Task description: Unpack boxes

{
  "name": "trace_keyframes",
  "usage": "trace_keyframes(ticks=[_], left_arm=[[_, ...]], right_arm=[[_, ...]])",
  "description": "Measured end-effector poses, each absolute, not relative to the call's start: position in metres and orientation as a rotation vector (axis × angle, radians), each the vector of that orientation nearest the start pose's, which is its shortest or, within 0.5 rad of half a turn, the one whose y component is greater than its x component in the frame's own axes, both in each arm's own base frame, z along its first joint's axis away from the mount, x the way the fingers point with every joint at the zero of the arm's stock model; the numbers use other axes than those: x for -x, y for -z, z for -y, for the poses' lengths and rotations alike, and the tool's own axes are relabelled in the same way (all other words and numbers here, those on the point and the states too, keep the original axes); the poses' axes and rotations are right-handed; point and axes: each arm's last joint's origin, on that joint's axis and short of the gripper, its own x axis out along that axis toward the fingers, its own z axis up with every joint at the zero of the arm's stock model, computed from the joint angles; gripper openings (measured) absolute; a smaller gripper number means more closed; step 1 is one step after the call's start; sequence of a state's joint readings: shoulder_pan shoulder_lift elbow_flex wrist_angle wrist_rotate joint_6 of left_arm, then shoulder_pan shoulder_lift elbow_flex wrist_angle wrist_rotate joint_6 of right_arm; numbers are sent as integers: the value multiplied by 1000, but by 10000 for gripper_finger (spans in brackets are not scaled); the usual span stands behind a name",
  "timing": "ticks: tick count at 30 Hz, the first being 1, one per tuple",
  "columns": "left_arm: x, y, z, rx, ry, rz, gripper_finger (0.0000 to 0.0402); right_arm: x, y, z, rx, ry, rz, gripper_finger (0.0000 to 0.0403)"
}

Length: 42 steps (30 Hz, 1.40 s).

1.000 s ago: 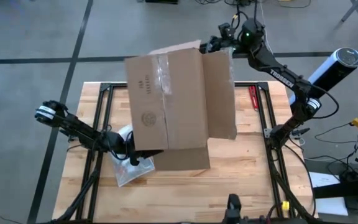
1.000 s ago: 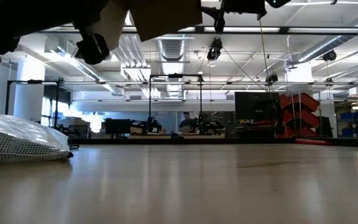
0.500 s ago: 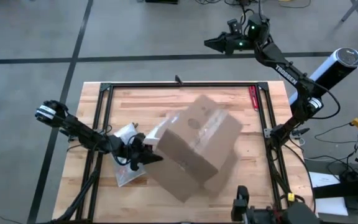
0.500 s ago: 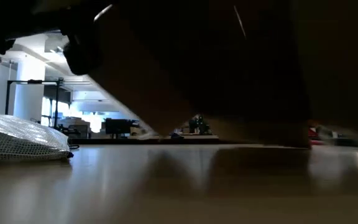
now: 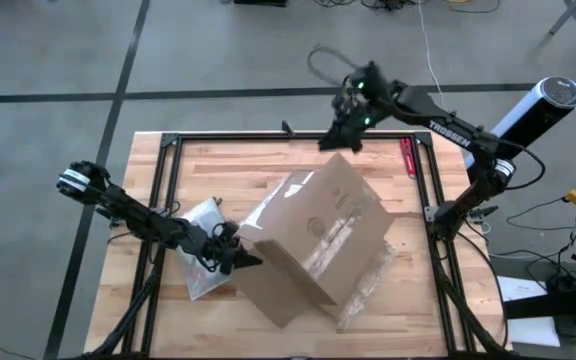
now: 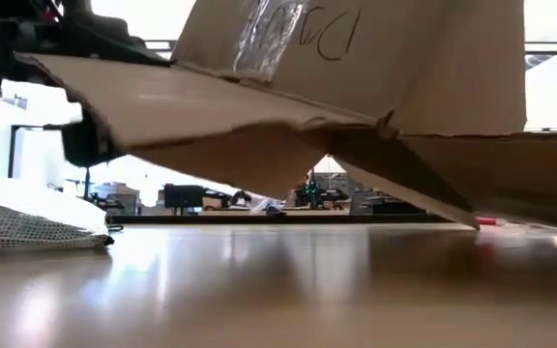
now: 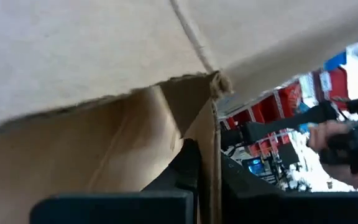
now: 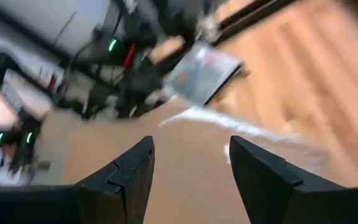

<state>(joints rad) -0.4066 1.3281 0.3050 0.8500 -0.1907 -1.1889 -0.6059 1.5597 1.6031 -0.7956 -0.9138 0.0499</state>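
- The brown corrugated cardboard box lies tilted in the middle of the wooden table, the largest thing in view, with strips of clear packing tape running across its upper face.
- In the low view the box rests on the tabletop by its far lower edge, with its flaps splayed out and the near flap lifted clear of the wood.
- The left gripper sits at the box's left lower edge; in the left wrist view one dark finger lies against a cardboard flap edge, so it seems to pinch the flap, though the other finger is hidden and I cannot tell for sure.
- A translucent zip pouch lies flat on the table just left of the box, under the left gripper; the low view shows it as a pale mesh-patterned mound beside the box.
- The right gripper hangs above the box's far corner, apart from the cardboard.
- In the right wrist view its two dark fingers stand spread wide with nothing between them, looking down on the box's taped top.
- A small red utility knife lies on the table beyond the box's right side, near the black frame rail.
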Motion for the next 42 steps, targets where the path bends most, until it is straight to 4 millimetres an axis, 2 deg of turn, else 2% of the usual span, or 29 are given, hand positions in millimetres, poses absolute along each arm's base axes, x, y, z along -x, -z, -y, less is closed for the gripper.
trace_keyframes(ticks=[5,9,14,19,24,28,34,42], left_arm=[[-211,-155,85,1234,-7,-367,0],[-209,-147,83,1303,-109,-406,0],[-210,-147,81,1335,-159,-362,0],[-210,-148,80,1343,-176,-344,0],[-210,-149,79,1358,-185,-323,0],[-213,-155,80,1340,-137,-301,1],[-214,-165,83,1313,-29,-327,34],[-212,-169,89,1321,151,-462,135]], right_arm=[[-294,-378,132,-490,-363,-601,149],[-301,-366,112,-447,-404,-665,120],[-304,-335,98,-471,-446,-754,68],[-302,-294,95,-486,-452,-816,8],[-300,-252,97,-498,-361,-838,7],[-296,-228,98,-554,-349,-831,1],[-294,-218,95,-559,-355,-829,2],[-292,-215,97,-525,-344,-843,2]])
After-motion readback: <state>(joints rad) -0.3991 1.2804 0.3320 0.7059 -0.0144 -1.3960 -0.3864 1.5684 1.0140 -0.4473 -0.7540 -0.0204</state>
